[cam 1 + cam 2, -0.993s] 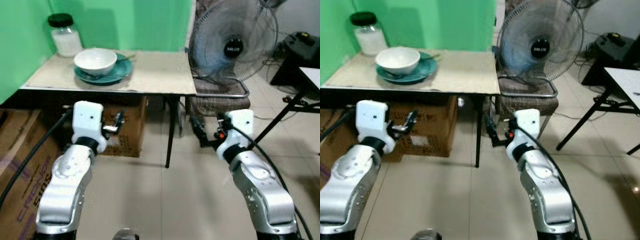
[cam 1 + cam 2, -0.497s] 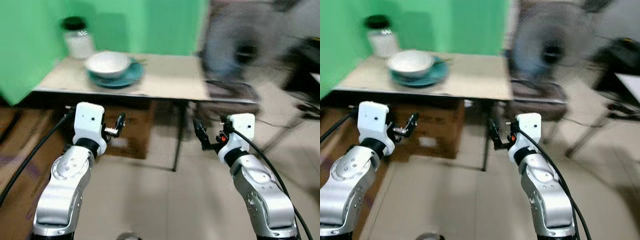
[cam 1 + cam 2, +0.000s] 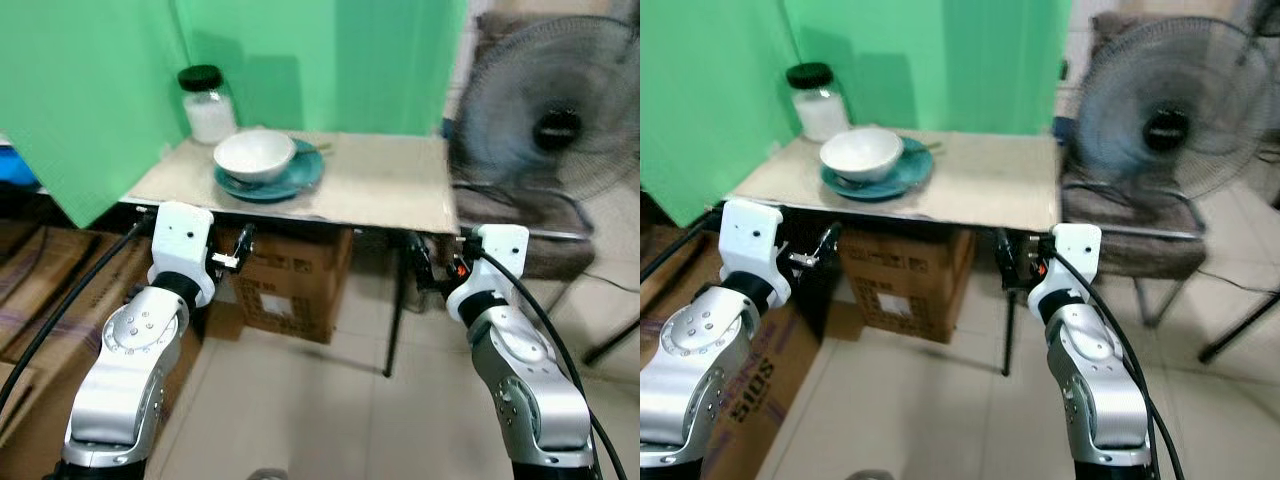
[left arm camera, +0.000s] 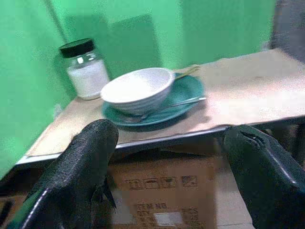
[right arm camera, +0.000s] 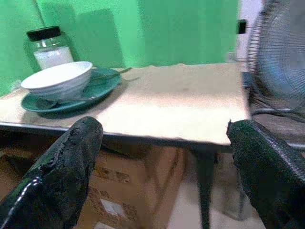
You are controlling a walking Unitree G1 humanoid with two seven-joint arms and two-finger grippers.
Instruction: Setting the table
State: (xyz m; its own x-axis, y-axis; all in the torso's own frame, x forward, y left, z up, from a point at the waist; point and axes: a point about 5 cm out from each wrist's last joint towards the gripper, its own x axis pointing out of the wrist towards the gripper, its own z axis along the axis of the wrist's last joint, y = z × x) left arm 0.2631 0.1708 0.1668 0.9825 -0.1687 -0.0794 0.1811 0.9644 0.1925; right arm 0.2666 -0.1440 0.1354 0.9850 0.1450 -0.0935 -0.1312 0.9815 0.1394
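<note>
A white bowl (image 3: pixel 254 155) sits on a teal plate (image 3: pixel 298 182) at the left of a beige table (image 3: pixel 380 190). Cutlery lies on the plate beside the bowl (image 4: pixel 183 102). A glass jar with a black lid (image 3: pixel 207 104) stands behind them by the green wall. My left gripper (image 3: pixel 240 248) is held in front of the table, higher than its top, open and empty. My right gripper (image 3: pixel 418 266) is held in front of the table's right end, higher than its top, also open and empty. Both wrist views look across the tabletop between wide-apart fingers (image 4: pixel 81 167), (image 5: pixel 62 167).
A cardboard box (image 3: pixel 290 285) stands under the table, and another box (image 3: pixel 40 330) is at my left. A standing fan (image 3: pixel 555 125) and a chair (image 3: pixel 1140 225) are to the table's right. Green backdrop (image 3: pixel 90 90) covers the left and rear. Tiled floor lies ahead.
The camera has swung and moved closer: the table, bowl and jar now sit nearer the picture's centre. Both grippers stay open in the same raised pose.
</note>
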